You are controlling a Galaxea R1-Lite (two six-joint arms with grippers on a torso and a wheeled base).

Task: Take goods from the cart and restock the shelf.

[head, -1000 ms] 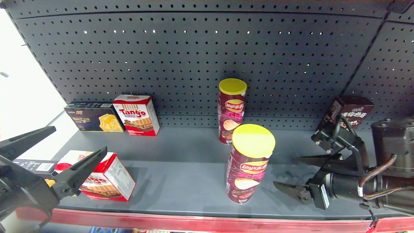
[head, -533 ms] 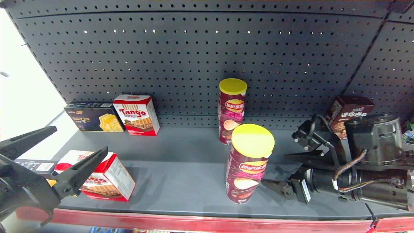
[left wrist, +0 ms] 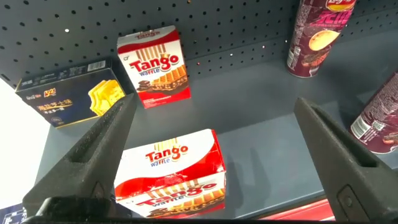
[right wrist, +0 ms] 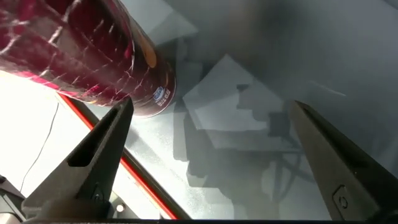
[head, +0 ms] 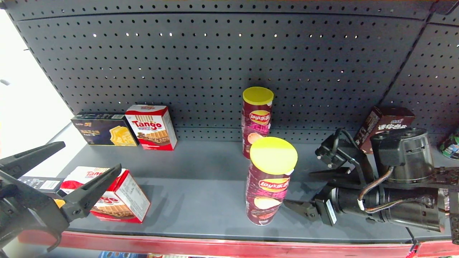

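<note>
Now the right hand (head: 298,189), spread wide open, sits just to the right of the upright chip can (head: 267,195) on the shelf (head: 200,186).

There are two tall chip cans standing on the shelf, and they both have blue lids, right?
Not quite: blue is wrong. The head view shows two tall chip cans standing on the shelf, the front can with the front lid and the back can with the back lid, and both lids are yellow.
</note>
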